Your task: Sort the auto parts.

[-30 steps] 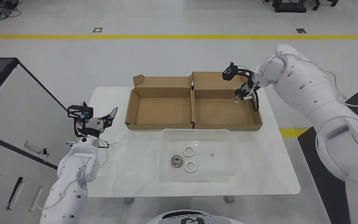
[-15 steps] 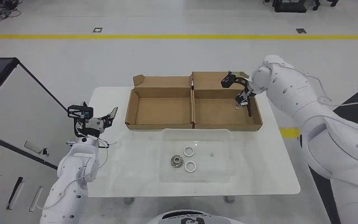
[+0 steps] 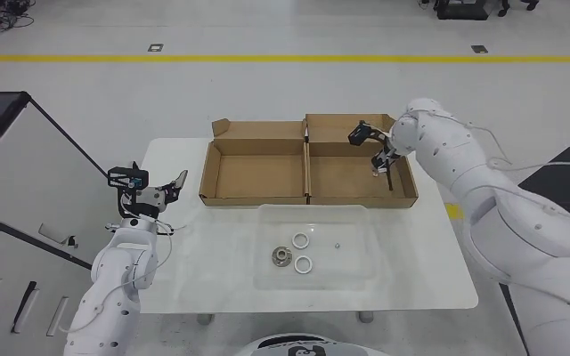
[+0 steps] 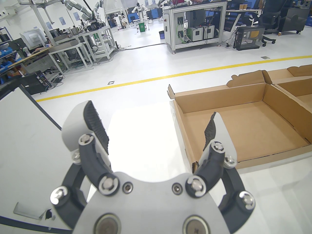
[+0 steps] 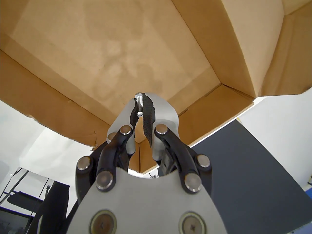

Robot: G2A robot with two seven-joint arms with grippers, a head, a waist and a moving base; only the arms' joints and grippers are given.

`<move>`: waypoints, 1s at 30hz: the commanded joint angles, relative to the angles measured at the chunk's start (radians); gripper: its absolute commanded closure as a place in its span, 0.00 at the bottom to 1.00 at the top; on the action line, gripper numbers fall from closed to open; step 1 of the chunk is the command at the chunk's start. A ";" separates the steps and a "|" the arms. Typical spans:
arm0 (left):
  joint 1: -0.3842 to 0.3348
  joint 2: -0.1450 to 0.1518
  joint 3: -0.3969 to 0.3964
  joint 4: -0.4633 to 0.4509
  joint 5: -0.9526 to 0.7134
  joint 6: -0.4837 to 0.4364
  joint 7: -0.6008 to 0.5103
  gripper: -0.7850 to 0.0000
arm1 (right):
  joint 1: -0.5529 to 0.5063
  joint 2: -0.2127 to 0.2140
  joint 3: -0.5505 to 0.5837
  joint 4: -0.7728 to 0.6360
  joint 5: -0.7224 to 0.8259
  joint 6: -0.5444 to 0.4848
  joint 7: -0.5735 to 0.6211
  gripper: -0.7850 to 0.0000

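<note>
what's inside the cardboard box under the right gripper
The right gripper, shut on a small bolt, hangs over the cardboard box floor, which is bare. The patch directly beneath it is hidden.

Pale glossy floor (image 3: 285, 27) crossed by one yellow line (image 3: 285, 59).

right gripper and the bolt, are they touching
Touching. The right wrist view shows the bolt clamped in the right gripper, with both black pads pressed against its threaded shank, inside the cardboard box.
</note>
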 commanded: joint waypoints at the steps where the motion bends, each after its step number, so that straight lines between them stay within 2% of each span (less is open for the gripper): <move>1: 0.000 0.000 0.000 0.000 0.000 0.000 0.000 0.00 | -0.006 -0.009 -0.002 0.018 -0.010 0.000 -0.014 1.00; 20: 0.000 0.000 0.000 0.000 0.000 0.000 0.000 0.00 | -0.037 -0.084 -0.001 0.137 -0.062 -0.011 -0.091 1.00; 21: 0.000 0.000 0.000 0.000 0.000 0.000 0.000 0.00 | -0.037 -0.087 0.000 0.141 -0.063 -0.011 -0.093 0.90; 22: 0.000 0.000 0.000 0.000 0.000 0.000 0.000 0.00 | -0.038 -0.090 0.003 0.146 -0.060 -0.012 -0.095 0.64; 24: 0.000 0.000 0.000 0.000 0.000 0.000 0.000 0.00 | -0.037 -0.095 0.006 0.154 -0.060 -0.012 -0.100 0.18; 25: 0.000 0.000 0.000 0.000 0.000 0.000 0.000 0.00 | -0.037 -0.098 0.007 0.158 -0.061 -0.012 -0.102 0.00; 30: 0.000 0.000 0.000 0.000 0.000 0.000 0.000 0.00 | -0.026 -0.107 0.018 0.173 -0.061 -0.019 -0.117 0.00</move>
